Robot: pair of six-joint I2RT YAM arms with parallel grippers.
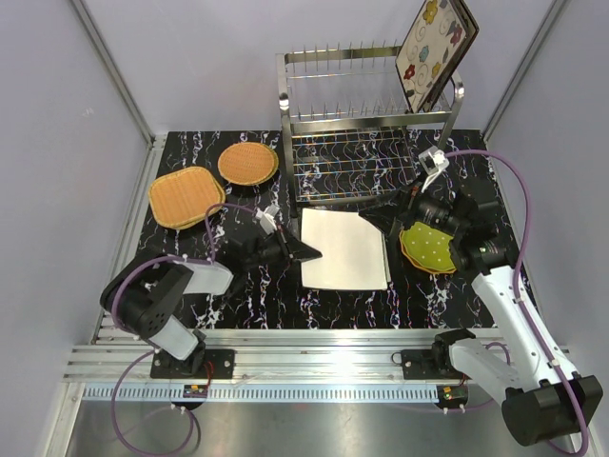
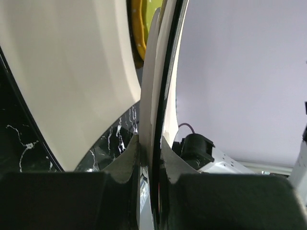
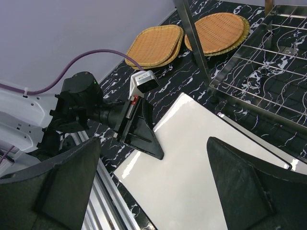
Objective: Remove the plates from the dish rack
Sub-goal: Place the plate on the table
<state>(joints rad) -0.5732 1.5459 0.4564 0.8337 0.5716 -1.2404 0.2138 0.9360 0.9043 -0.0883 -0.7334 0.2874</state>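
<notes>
Cream square plate [image 1: 343, 249] is held up in the middle of the picture, above the black table [image 1: 285, 300]. The left gripper [image 1: 312, 253] pinches its left edge, with the fingers almost together. The right gripper [image 1: 388, 225] hangs over the plate's upper right corner with its fingers [image 3: 249, 187] spread wide, holding nothing. The shiny rack [image 1: 366, 124] stands at the top middle, and a flower plate [image 1: 436, 46] leans in its right end. At the left lie a square woven plate [image 1: 186, 197] and a round woven plate [image 1: 248, 163], both orange. A green dotted plate [image 1: 430, 249] lies at the right.

No text, brand, number or sign can be read; none on the plates [image 1: 343, 249] or the dish rack [image 1: 362, 118].
</notes>
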